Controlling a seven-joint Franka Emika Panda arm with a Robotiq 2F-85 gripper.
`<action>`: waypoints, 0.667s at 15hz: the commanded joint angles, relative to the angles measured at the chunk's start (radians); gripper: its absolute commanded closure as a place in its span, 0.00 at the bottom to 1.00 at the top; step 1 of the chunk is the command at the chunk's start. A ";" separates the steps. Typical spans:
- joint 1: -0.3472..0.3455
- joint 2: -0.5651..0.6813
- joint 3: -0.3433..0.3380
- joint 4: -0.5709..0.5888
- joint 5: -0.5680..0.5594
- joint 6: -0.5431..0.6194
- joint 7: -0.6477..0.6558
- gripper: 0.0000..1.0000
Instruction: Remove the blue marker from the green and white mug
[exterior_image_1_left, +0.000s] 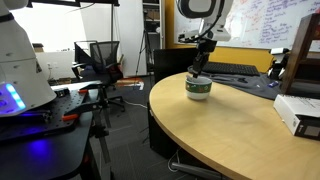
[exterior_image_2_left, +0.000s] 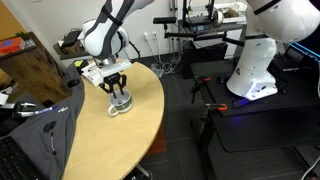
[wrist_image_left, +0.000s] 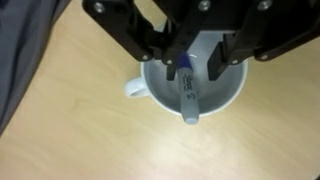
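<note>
While the black two-fingered gripper (wrist_image_left: 198, 66) hangs over the squat, round green and white mug (wrist_image_left: 228, 95), we see its fingers apart, reaching down inside the rim on either side of the short, slim blue marker (wrist_image_left: 186, 88). The marker lies slanted inside the mug, its upper end just beside one finger. We cannot tell whether they touch. In an exterior view the mug (exterior_image_1_left: 198, 90) stands on the rounded pale wooden table (exterior_image_1_left: 230, 135), directly under the gripper (exterior_image_1_left: 200, 68).
</note>
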 joint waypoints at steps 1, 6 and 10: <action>-0.023 0.048 0.014 0.057 0.032 -0.009 -0.027 0.54; -0.035 0.093 0.026 0.095 0.045 -0.033 -0.027 0.57; -0.037 0.114 0.021 0.100 0.041 -0.063 -0.016 0.56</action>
